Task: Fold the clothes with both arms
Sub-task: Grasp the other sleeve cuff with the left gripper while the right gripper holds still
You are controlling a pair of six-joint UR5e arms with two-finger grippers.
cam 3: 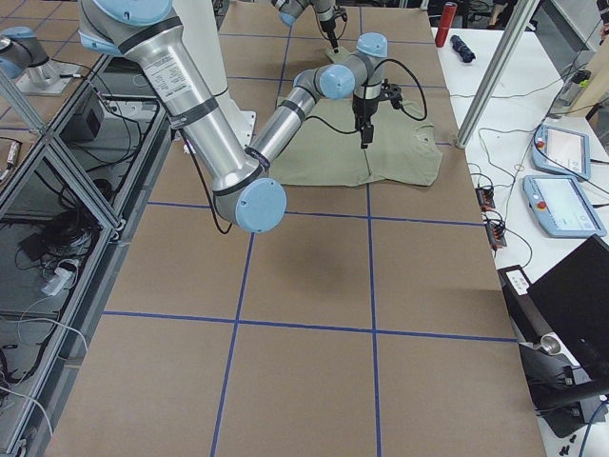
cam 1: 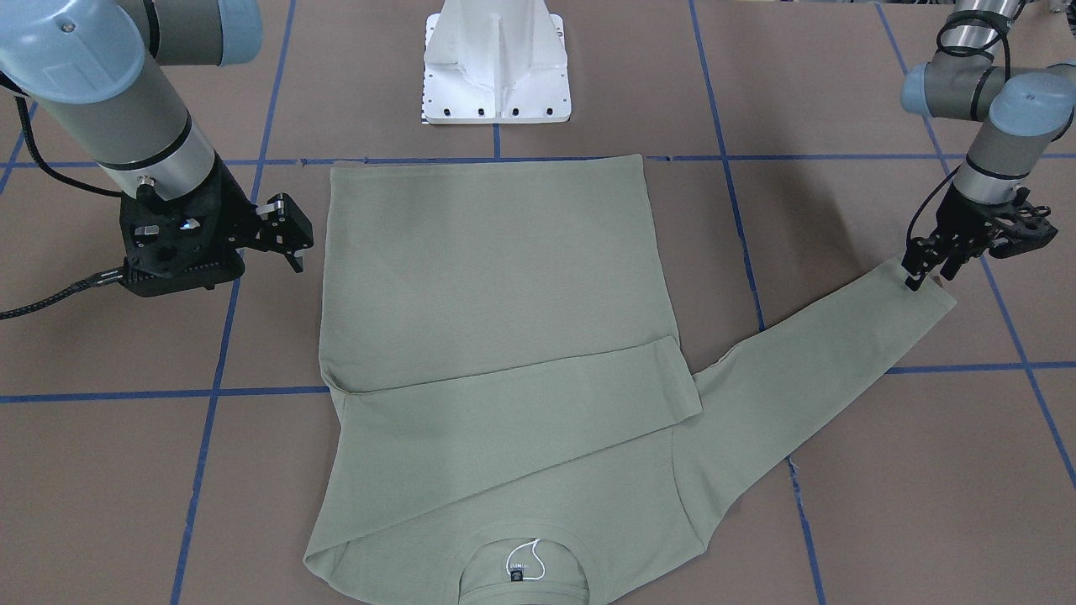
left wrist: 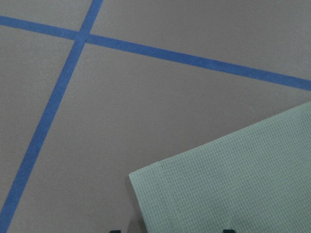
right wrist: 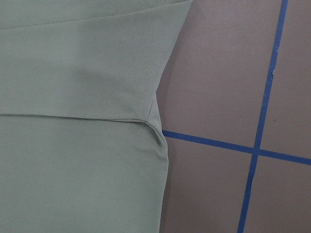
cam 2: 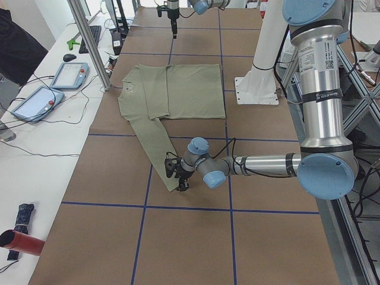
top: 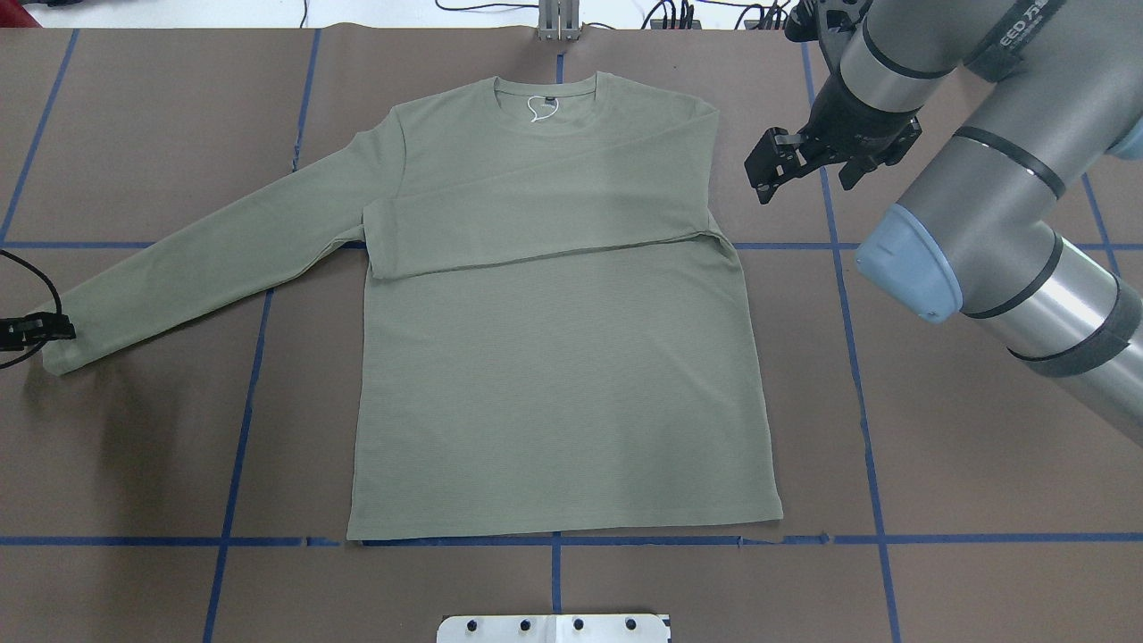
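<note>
Left end effector (cam 1: 929,277), jaws spread, is hanging over the free cuff (left wrist: 204,189). We're reading that sleeve (top: 205,259) running toward 2 o'clock overhead into the shirt (top: 554,375) on the desk (top: 938,464). Right end effector (top: 775,167), also spread, is sitting farther off.

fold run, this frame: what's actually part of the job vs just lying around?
In the job:
- sage-green shirt
- left gripper, at the cuff of the spread sleeve
- right gripper, beside the side with the folded-in sleeve

Just lying about:
- white pedestal base
- blue-edged tablet on the side bench
- keyboard
- red cylinder
</note>
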